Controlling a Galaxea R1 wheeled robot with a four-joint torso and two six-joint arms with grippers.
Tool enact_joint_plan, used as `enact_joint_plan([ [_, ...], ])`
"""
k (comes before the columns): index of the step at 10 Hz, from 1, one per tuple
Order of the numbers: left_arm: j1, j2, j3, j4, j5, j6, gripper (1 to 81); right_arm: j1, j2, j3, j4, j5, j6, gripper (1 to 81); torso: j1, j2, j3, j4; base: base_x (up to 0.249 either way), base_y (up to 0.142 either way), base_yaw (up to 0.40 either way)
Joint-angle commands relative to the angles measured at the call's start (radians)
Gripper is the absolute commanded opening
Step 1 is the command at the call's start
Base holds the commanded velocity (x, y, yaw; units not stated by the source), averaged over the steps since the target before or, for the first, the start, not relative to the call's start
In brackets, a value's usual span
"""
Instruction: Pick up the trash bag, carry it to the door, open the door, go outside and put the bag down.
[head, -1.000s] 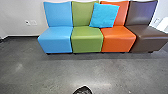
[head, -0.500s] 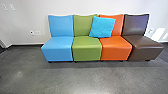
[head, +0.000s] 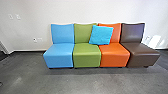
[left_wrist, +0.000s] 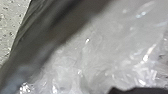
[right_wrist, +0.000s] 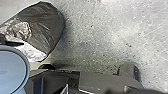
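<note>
Trash bag (right_wrist: 47, 27): thin-skinned, glossy, presumably light, limp and slippery; best grasped deep in the crumpled part (right_wrist: 24, 30). State of the fingers: cannot be told.

In the right wrist view, we see the trash bag (right_wrist: 48, 27) cut off by the edge; up close in the left one, it blurs. The blue cushion (head: 101, 35) hides parts of the green chair (head: 86, 56) and the orange chair (head: 115, 56) from us.

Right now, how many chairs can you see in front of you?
4, side by side along the wall: from left to right, a blue chair, a green chair, an orange chair and a brown chair. None looks hidden.
</note>
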Motion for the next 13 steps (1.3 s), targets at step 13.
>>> enact_joint_plan([
  [13, 0.13, 0.045, -0.065, 0.129, -0.031, 0.06, 1.0, -0.124, 0.116, -0.132, -0.064, 0.063, -0.021, 81.1, -0.325, 0.505, 0.22, 0.0, 0.0, 0.0, 0.0],
])
